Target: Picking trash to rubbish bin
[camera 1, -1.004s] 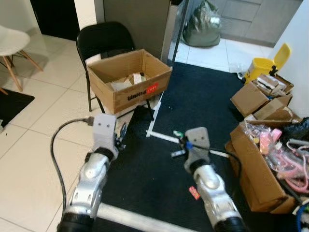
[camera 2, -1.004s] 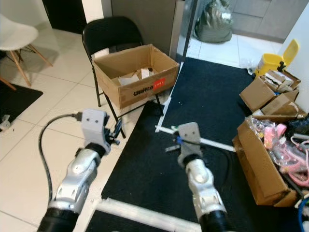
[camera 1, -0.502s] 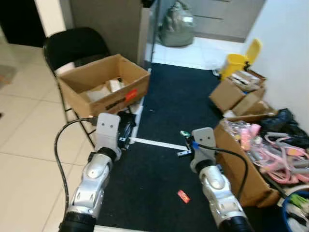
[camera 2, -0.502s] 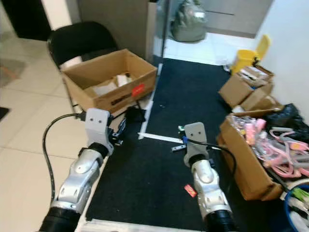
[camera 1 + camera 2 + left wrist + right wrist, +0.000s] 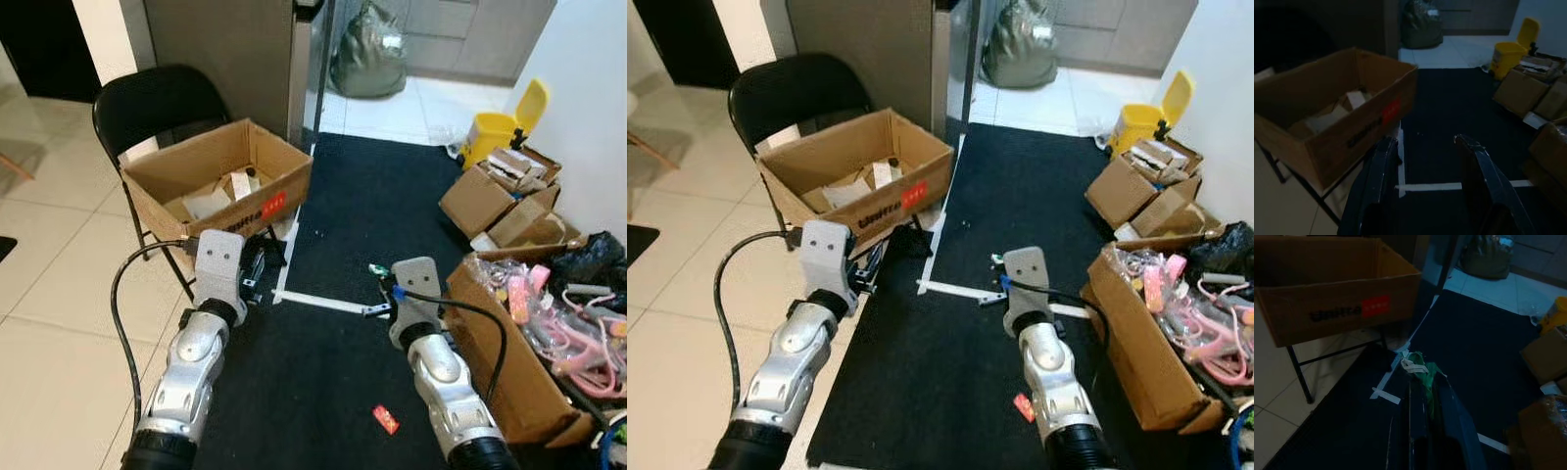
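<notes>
Trash, a green wrapper (image 5: 1422,368), is pinched in right gripper (image 5: 1422,382) (thin hold); could slip out walking. Left gripper (image 5: 1425,147) spread, empty.

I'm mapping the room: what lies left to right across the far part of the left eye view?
Black chair → open cardboard box → dark bag → yellow bin.

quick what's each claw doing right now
Left claw: open, holding nothing.
Right claw: shut on a green wrapper.
</notes>
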`<state>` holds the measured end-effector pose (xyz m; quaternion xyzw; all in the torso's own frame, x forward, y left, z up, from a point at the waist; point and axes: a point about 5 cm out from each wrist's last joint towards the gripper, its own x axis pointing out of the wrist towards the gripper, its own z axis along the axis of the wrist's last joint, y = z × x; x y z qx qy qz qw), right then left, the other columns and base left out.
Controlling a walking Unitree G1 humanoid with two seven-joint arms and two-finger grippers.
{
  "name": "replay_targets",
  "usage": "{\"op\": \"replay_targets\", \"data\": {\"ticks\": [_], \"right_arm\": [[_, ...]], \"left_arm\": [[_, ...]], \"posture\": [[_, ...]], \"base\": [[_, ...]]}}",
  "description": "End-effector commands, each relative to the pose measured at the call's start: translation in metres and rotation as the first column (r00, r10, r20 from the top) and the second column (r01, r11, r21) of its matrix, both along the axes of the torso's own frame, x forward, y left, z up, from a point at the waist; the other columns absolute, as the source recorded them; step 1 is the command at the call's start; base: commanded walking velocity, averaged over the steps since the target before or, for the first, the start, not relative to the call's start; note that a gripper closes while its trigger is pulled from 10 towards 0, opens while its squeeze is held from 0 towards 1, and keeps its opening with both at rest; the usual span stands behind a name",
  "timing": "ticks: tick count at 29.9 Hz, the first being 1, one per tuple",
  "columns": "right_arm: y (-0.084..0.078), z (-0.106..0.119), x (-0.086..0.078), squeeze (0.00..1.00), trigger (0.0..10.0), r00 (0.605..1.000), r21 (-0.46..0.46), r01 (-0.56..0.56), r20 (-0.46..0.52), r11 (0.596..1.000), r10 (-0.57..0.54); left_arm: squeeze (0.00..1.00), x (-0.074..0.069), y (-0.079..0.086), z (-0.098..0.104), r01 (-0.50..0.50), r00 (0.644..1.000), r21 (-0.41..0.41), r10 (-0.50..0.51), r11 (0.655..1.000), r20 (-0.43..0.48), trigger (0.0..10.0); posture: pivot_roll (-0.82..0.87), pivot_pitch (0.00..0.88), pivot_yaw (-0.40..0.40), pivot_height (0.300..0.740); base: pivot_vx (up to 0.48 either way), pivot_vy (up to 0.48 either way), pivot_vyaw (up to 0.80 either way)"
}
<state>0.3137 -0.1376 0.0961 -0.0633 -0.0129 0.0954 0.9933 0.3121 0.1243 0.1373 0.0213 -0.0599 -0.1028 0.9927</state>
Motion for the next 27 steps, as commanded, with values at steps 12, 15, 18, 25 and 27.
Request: {"op": "replay_targets", "data": {"ticks": [12,15,18,25,27], "right_arm": [[-0.0006,-0.0055,-0.0025,0.00,10.0,1.000,-0.012,-0.005,-0.020,1.000,0.005],[-0.0005,-0.0058,-0.0025,0.00,10.0,1.000,-0.014,-0.004,-0.019,1.000,0.004],[-0.0004,-0.0060,-0.0022,0.00,10.0,1.000,-0.016,-0.001,-0.019,1.000,0.001],[-0.0001,-0.0059,-0.0021,0.00,10.0,1.000,-0.014,-0.003,-0.019,1.000,0.003],[0.0000,-0.0061,-0.0023,0.00,10.0,1.000,-0.014,-0.003,-0.018,1.000,0.003]], "left_arm": [[0.00,-0.0022,0.0009,-0.0040,-0.001,1.000,0.015,0.001,1.000,-0.015,10.0],[0.00,-0.0026,0.0009,-0.0043,0.000,1.000,0.015,0.000,1.000,-0.015,10.0],[0.00,-0.0028,0.0008,-0.0043,0.001,1.000,0.015,-0.001,1.000,-0.014,10.0],[0.00,-0.0032,0.0007,-0.0044,0.005,1.000,0.017,-0.004,1.000,-0.015,10.0],[0.00,-0.0034,0.0007,-0.0045,0.005,1.000,0.018,-0.005,1.000,-0.015,10.0]], "posture": [[-0.01,0.127,-0.041,0.740],[-0.01,0.121,-0.040,0.740],[-0.01,0.118,-0.041,0.740],[-0.01,0.111,-0.039,0.740],[-0.01,0.110,-0.039,0.740]], "base": [[0.322,0.000,0.00],[0.322,0.000,0.00],[0.325,0.000,0.00],[0.324,0.000,0.00],[0.322,0.000,0.00]]}}
